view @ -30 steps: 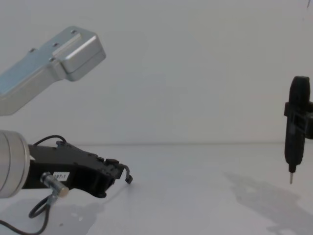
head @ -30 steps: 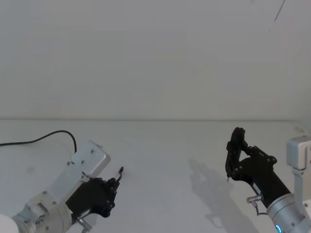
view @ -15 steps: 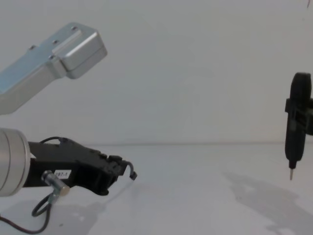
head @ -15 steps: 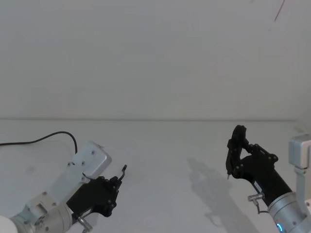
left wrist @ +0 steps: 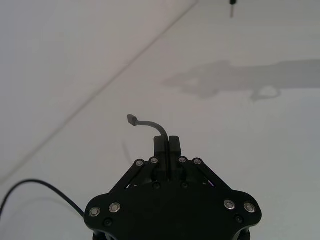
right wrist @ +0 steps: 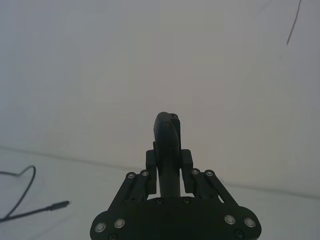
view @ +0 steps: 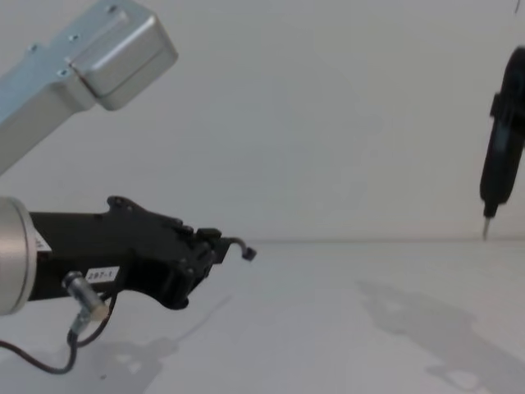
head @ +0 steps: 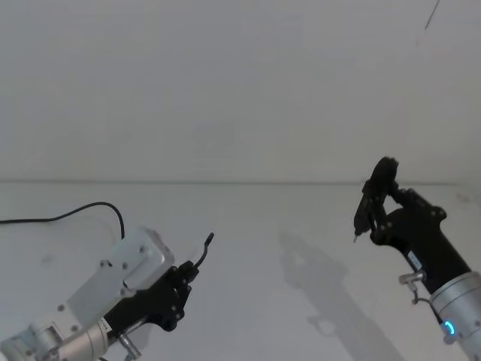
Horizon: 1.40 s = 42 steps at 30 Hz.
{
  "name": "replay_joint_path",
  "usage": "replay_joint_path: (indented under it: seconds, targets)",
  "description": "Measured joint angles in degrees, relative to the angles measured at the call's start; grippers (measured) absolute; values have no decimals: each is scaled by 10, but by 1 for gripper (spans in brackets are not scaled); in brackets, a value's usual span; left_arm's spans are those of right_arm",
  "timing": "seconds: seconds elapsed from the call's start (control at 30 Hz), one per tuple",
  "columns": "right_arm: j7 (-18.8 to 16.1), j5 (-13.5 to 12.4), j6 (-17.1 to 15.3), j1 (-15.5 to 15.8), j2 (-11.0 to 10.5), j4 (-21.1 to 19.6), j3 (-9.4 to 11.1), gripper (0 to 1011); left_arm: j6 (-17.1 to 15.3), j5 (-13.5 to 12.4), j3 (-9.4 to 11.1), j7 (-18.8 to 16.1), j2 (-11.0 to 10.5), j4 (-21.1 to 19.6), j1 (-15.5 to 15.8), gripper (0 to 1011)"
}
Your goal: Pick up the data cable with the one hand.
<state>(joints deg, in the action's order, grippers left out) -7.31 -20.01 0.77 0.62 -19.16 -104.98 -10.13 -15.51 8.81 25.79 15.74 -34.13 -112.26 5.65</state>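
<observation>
Our left gripper now rides higher above the table than a moment ago, fingers clenched on the data cable, its plug clear of the table, so we judge pickup achieved; our right gripper, grasping a pen-like tool, rises too.

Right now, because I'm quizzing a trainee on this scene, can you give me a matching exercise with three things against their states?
Things:
1. left tool
2. right tool
3. data cable

States:
A. shut on a black pen
B. plug end curving out free, in the air
C. shut on the data cable

Pairs: 1-C, 2-A, 3-B.
</observation>
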Motion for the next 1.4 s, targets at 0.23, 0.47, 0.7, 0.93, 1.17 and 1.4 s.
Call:
replay_joint_path:
  seconds: [0.23, 0.47, 0.7, 0.93, 1.17, 1.4]
  targets:
    - [-13, -14, 7, -3, 2, -17, 12, 284, 66, -29, 1, 6, -18, -5, -9, 48]
    - [-23, -33, 3, -7, 8, -26, 19, 284, 130, -63, 4, 7, -34, -6, -15, 48]
    - [-36, -55, -11, -16, 12, -27, 20, 284, 193, -102, 8, 6, -46, -4, -17, 48]
    - [-53, -80, -26, -31, 14, -23, 18, 284, 259, -148, 14, 2, -55, 4, -14, 48]
    - [-70, -98, -34, -46, 13, -16, 13, 283, 324, -199, 22, -5, -60, 15, -5, 48]
    - [-84, -113, -40, -59, 10, -13, 8, 284, 388, -255, 29, -15, -62, 28, 6, 48]
